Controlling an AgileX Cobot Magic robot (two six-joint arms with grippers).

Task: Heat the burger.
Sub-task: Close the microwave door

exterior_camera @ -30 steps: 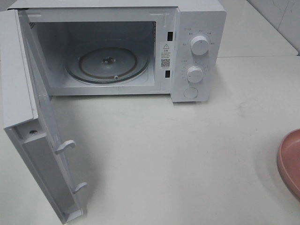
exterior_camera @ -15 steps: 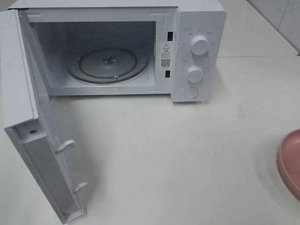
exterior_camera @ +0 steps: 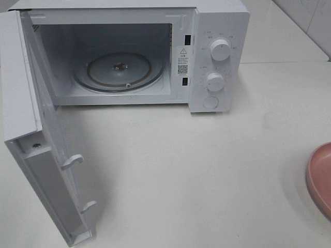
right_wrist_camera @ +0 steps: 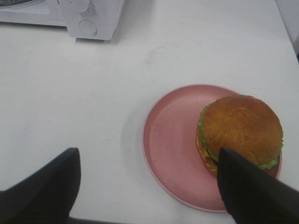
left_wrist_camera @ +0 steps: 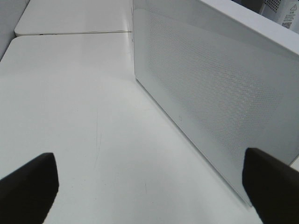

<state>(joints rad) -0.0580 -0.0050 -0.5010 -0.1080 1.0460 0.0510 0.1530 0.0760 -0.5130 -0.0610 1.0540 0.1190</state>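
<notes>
The burger (right_wrist_camera: pixel 240 130), with a golden-brown bun and green lettuce, sits on the right part of a pink plate (right_wrist_camera: pixel 170 140) in the right wrist view. My right gripper (right_wrist_camera: pixel 147 189) hovers above the plate's near side, open with nothing between its fingers. One finger (right_wrist_camera: pixel 247 186) overlaps the burger's near edge in the picture. The white microwave (exterior_camera: pixel 217 51) stands open with its glass turntable (exterior_camera: pixel 119 70) bare. My left gripper (left_wrist_camera: pixel 149 186) is open over the table, beside the outer face of the microwave door (left_wrist_camera: pixel 210 93). Neither gripper shows in the exterior high view.
The microwave door (exterior_camera: pixel 31 129) swings far out to the left over the table. Only the pink plate's rim (exterior_camera: pixel 318 178) shows at the right edge of the exterior high view. Two knobs (exterior_camera: pixel 221 50) and a button sit on the microwave's right panel.
</notes>
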